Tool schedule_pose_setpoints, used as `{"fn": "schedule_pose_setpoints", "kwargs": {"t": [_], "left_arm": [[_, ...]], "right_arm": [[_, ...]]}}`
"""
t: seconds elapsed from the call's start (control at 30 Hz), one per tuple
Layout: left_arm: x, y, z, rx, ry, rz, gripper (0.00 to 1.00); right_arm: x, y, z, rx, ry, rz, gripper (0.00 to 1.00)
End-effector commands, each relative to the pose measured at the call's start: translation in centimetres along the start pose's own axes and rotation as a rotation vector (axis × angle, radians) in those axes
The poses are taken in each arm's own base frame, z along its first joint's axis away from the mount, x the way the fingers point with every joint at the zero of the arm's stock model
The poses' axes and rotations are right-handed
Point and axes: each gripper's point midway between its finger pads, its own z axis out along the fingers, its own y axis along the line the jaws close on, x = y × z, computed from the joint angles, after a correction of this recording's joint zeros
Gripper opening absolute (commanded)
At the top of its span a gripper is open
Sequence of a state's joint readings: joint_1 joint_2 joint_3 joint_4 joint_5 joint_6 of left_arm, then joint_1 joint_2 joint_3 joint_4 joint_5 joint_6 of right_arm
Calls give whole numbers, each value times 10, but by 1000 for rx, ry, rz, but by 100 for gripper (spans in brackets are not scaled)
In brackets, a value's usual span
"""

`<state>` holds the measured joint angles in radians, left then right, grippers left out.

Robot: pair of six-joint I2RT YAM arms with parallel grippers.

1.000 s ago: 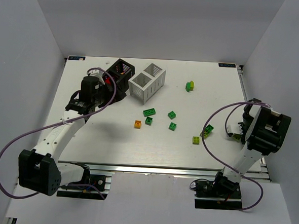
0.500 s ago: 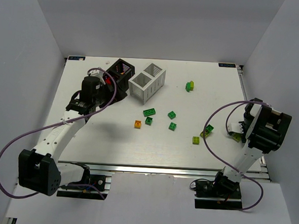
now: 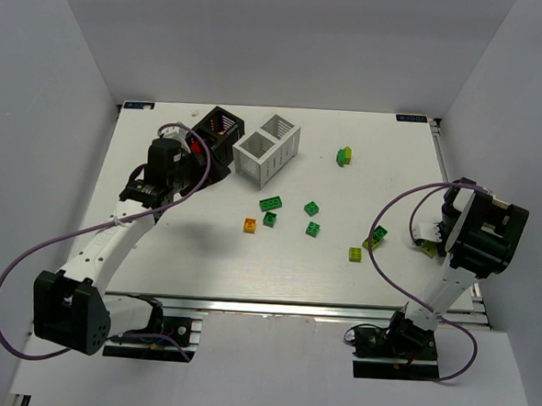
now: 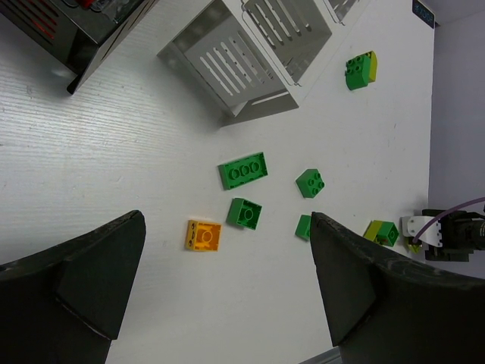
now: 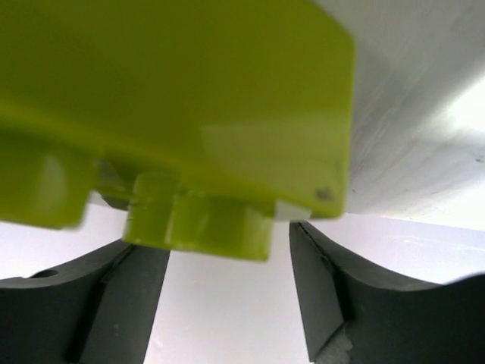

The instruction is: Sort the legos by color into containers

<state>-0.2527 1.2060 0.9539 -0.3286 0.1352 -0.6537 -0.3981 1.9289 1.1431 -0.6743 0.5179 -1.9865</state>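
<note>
Right claw (image 3: 427, 242) sits low at the right table edge. A yellow-green brick (image 5: 174, 98) is close in front of its wrist camera, not between its fingers (image 5: 76, 303). Probably the pick step. Mid-table, loose bricks are unsorted and spaced for single grabs: yellow brick (image 3: 354, 254), orange brick (image 3: 249, 225), green bricks (image 3: 271, 203). Left claw (image 4: 227, 250) is spread wide and empty over the table (image 3: 194, 254), likely ready for another pick. At the far side, the black rack (image 3: 218, 131) is just beside the white rack (image 3: 267, 149), within both arms' reach.
</note>
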Motion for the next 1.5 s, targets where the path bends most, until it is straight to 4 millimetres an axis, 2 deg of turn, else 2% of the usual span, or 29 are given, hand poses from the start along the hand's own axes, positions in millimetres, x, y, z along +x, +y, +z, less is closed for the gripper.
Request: {"fn": "schedule_pose_setpoints", "kwargs": {"t": [0.0, 0.3, 0.63, 0.77, 0.87, 0.93, 0.97, 1.13, 1.37, 1.47], "left_arm": [[-2, -6, -4, 27, -18, 1, 98], [-4, -8, -6, 32, -28, -2, 98], [-4, -10, -5, 38, -25, -4, 98], [-4, -9, -4, 38, -25, -7, 98], [-4, -10, -3, 42, -24, -9, 98], [-5, -11, -2, 46, -25, -10, 98], [-5, -11, -1, 45, -21, -11, 98], [-5, -12, 3, 51, -16, -12, 98], [-6, -13, 4, 49, -14, -14, 98], [-5, -11, 3, 44, -12, -13, 98]], "right_arm": [[2, -9, -2, -28, 12, -334, 66], [-3, -6, -3, -38, -32, -290, 43], [-13, -1, -3, -28, -79, -232, 39], [-19, 2, -3, -34, -118, -157, 45], [-25, -3, -9, -7, -161, -115, 62], [-24, -3, -9, 19, -149, -105, 86], [-23, -4, -12, 37, -139, -105, 89], [-21, -15, -13, 100, -124, -94, 90], [-19, -22, -4, 46, -135, 37, 89], [-18, -18, -3, 31, -125, 30, 90]]}}
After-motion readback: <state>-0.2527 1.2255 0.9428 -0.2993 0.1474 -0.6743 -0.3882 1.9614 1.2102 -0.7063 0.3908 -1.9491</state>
